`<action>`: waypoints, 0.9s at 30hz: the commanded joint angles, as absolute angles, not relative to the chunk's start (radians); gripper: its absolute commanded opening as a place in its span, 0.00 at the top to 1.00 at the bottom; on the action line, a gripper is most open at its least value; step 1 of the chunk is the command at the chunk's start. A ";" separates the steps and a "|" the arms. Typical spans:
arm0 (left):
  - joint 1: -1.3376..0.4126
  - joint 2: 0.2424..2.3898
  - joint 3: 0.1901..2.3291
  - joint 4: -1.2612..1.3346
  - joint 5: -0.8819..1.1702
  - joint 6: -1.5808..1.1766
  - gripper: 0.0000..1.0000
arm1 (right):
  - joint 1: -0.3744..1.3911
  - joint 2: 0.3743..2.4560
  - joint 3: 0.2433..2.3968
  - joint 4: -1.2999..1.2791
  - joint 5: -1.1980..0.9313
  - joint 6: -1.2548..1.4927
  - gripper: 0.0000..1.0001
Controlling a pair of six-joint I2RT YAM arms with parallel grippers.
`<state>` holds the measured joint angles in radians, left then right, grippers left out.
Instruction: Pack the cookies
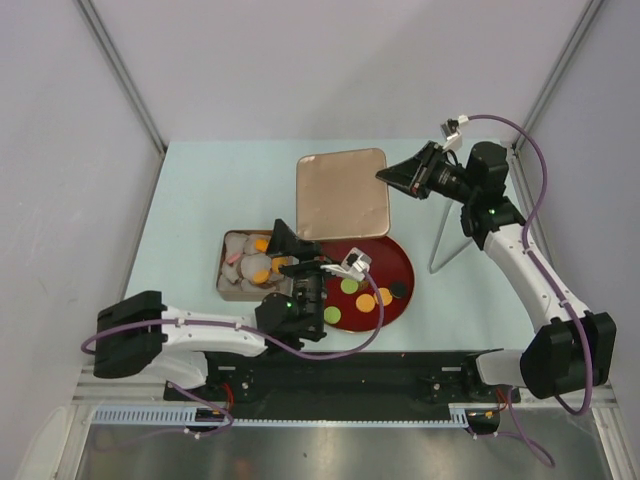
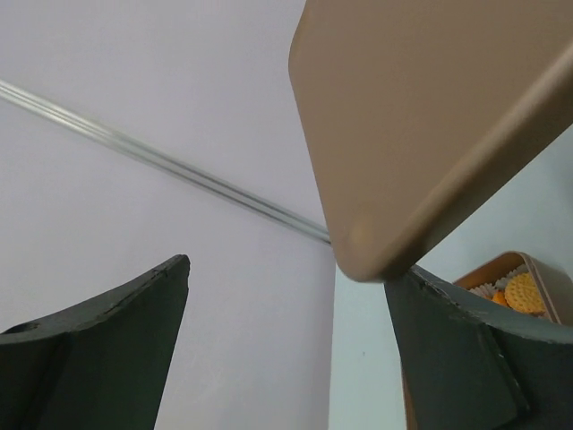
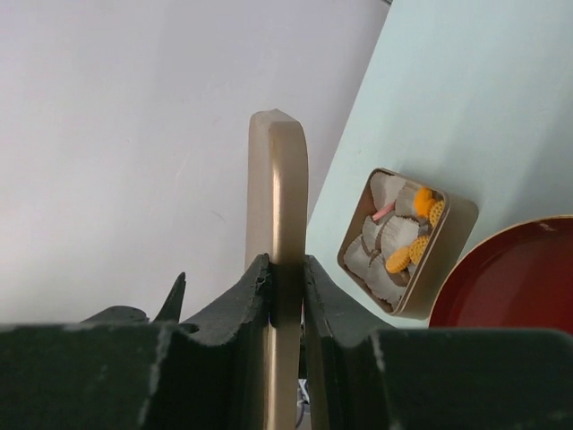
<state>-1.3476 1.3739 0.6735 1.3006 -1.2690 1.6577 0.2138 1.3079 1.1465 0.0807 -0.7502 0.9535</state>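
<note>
My right claw (image 3: 286,269) pinched the tan lid (image 3: 277,179) toward the bench's (image 1: 200,190) far edge; my left claw (image 2: 291,267) was spread. Cookies (image 1: 261,267) lay among paper cups (image 1: 240,247) in the tin (image 1: 219,275) and on the red plate (image 1: 402,265) by the near edge.

Legible text, labels, brands, numbers, signs: none found in any of the three views.

Tin (image 1: 222,268) partly under left claw (image 1: 293,245), lid (image 2: 430,107) cropped at top edge
</note>
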 commanded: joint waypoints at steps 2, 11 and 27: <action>-1.332 1.304 0.631 1.726 -1.341 1.595 0.05 | 0.203 1.285 1.134 0.176 -0.773 0.995 1.00; -1.213 1.095 0.548 1.711 -1.471 1.445 0.00 | 0.186 1.305 1.094 0.271 -0.750 1.040 1.00; -0.758 0.759 0.871 -0.447 -0.804 -0.502 0.01 | 0.241 1.385 1.078 0.488 -0.781 1.179 1.00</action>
